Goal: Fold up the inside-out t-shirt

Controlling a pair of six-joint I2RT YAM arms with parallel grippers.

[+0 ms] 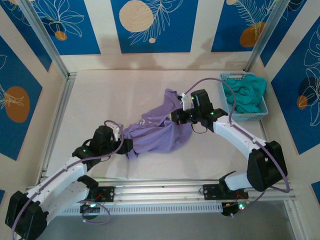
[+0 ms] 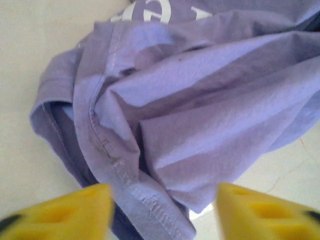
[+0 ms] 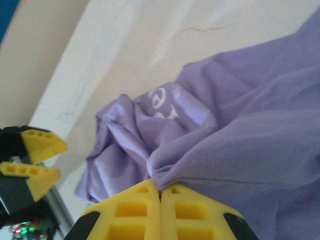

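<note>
The t-shirt was found bunched and creased near the middle of the table, not yet laid flat; no fold was in evidence. White lettering was noted on the crumpled chest area.

The right gripper was found clenched on a fold of the purple cloth at the shirt's right side, with the fabric gathered into the pinch. The cloth appeared to be drawn up towards it, and this hold was judged to serve as an anchor so that the garment could be spread or turned.

The jaws of the left gripper were found standing apart and gripping nothing. They were positioned just over a stitched hem at the shirt's lower left edge. This placement was judged to be an approach for a second hold, opposite the first, so that the cloth could be pulled taut between the arms.

A basket holding a teal garment was observed at the far right, well apart from the work.

The task was assessed as being at an early stage.
</note>
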